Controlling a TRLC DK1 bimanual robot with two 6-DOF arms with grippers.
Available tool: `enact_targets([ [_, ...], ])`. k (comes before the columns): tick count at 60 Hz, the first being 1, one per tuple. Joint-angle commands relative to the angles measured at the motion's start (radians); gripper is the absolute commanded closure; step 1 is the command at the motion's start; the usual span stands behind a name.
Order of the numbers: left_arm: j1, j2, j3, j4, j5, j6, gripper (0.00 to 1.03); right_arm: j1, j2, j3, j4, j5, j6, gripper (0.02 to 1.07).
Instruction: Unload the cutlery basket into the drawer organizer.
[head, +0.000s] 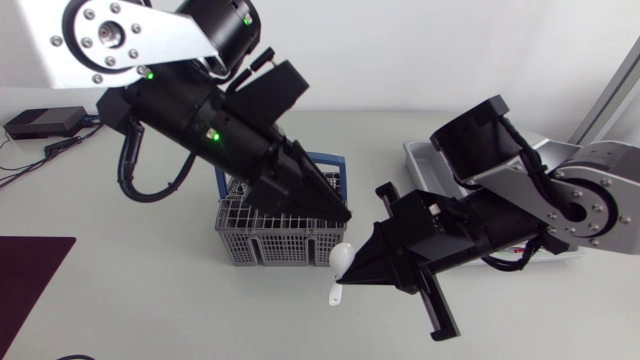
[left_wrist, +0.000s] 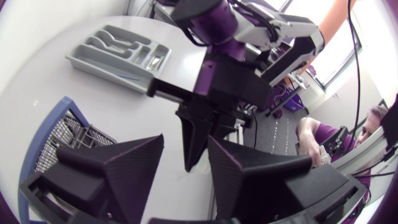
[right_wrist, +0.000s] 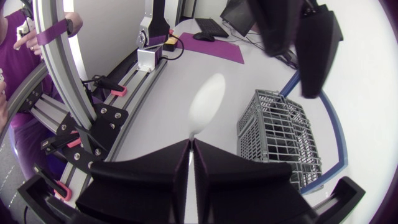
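The white plastic spoon (head: 340, 262) was pinched by its handle in the right tool (head: 351, 273), just beside the grey grid-walled cutlery basket (head: 265, 245) on the white worktop (head: 120, 300). The left tool (head: 338, 212) hung over the basket with its fingers spread. The grey plastic drawer organizer (head: 418, 158) lay behind the right arm.

You can't see into basket (head: 262, 243): left gripper (head: 340, 212) covers much of its top. Organizer (head: 418, 165) sits mostly behind right arm (head: 500, 165); spoon (right_wrist: 206, 106) handle sticks out below right gripper (right_wrist: 190, 149).
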Motion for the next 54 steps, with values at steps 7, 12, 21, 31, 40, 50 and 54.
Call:
enact_targets([
  [7, 0.013, 0.02, 0.02, 0.139, -0.162, -0.188, 0.04, -0.08, -0.029, -0.02, -0.021, 0.035, -0.023, 1.01],
  [12, 0.013, 0.034, 0.014, 0.176, -0.261, -0.241, 0.04, -0.121, -0.046, -0.022, -0.023, 0.077, -0.019, 1.01],
  [21, 0.007, 0.046, -0.01, 0.21, -0.404, -0.296, 0.04, -0.187, -0.082, -0.043, 0.002, 0.196, 0.001, 1.01],
  [31, 0.001, 0.04, -0.032, 0.222, -0.53, -0.359, 0.04, -0.266, -0.141, -0.091, 0.043, 0.323, 0.003, 1.01],
  [40, -0.004, -0.004, -0.059, 0.211, -0.622, -0.406, 0.04, -0.364, -0.197, -0.148, 0.058, 0.435, -0.035, 1.01],
  [50, -0.013, -0.076, -0.127, 0.213, -0.691, -0.418, 0.05, -0.493, -0.223, -0.231, 0.135, 0.531, -0.121, 1.01],
  [54, -0.01, -0.09, -0.144, 0.213, -0.706, -0.423, 0.05, -0.533, -0.22, -0.269, 0.19, 0.572, -0.152, 1.01],
])
